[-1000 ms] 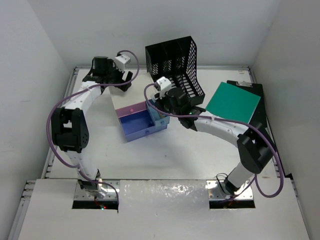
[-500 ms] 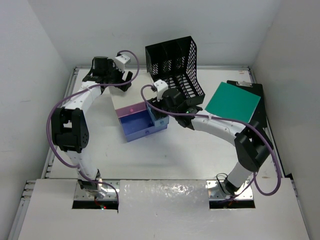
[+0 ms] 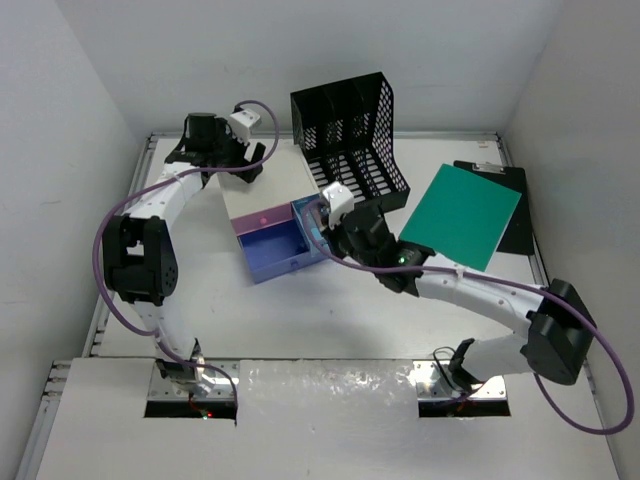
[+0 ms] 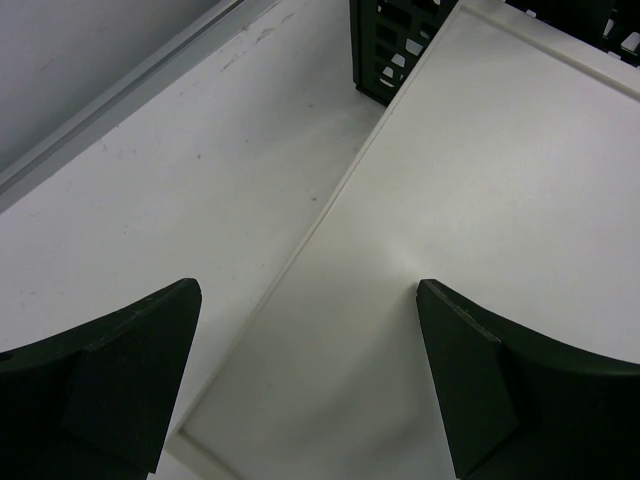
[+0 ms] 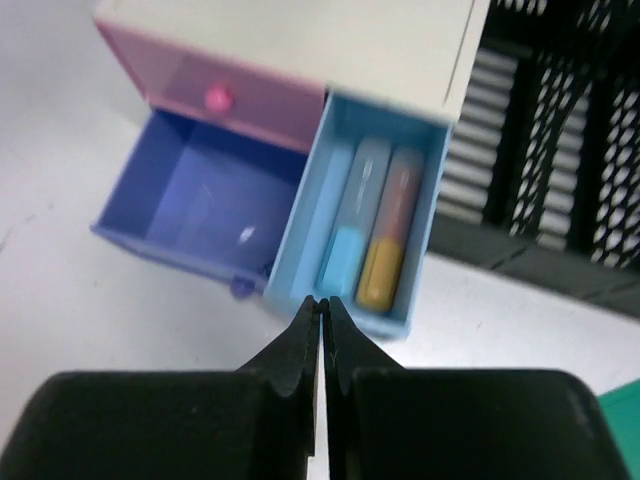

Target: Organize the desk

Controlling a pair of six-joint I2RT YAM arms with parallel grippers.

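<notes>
The desk (image 3: 300,320) is lying under both arms, carrying the drawer box (image 3: 275,182) at its far middle. Right pincer (image 5: 322,300) is staying... no: it is sitting fully closed, gripping nothing, just before the box's open light-blue drawer (image 5: 303,225). Left pincer (image 4: 305,290) is hanging spread wide, holding nothing, over the box's white top.

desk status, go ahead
Left jaws open above drawer box. Right jaws shut, facing open light-blue drawer. Desk: dark-blue drawer also out. Nothing blocking.

You see the desk (image 4: 150,170) as matt white, faintly scuffed; the drawer box (image 5: 300,40) looks smooth plastic, its blue drawer (image 5: 190,210) slightly glossy inside; the file rack (image 3: 350,120) is black perforated mesh, matt
</notes>
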